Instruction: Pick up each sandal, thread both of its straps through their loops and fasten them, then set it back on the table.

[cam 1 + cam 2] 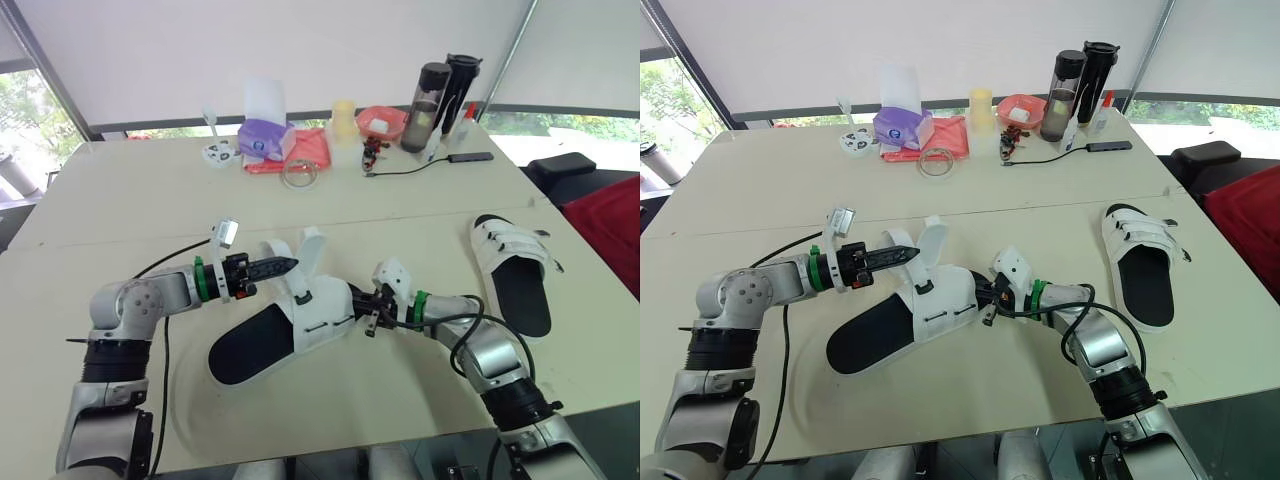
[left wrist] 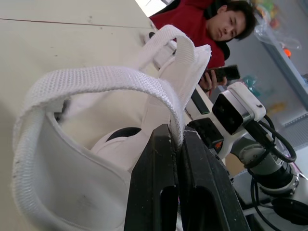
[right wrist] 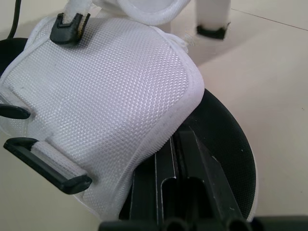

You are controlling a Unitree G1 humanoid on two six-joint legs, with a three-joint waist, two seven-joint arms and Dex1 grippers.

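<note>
Two white sandals [image 1: 255, 345] [image 1: 522, 285], two dark bottles [image 1: 432, 105] [image 1: 462, 90], one purple tissue box [image 1: 265, 138], one red bowl [image 1: 382, 122], one yellow cup [image 1: 344, 120].

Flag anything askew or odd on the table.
Only the near sandal: it lies slantwise, both straps loose and standing up, one strap pinched in the left tool, the right tool gripping its upper. The other sandal lies flat, strapped.

Daylit room, a cream table [image 1: 120, 190] set by the windows [image 1: 30, 110].
White blinds [image 1: 300, 50] hang behind the table's far edge; green trees [image 1: 20, 95] show through the glass at the left, and a person in red sits beside the right edge.
</note>
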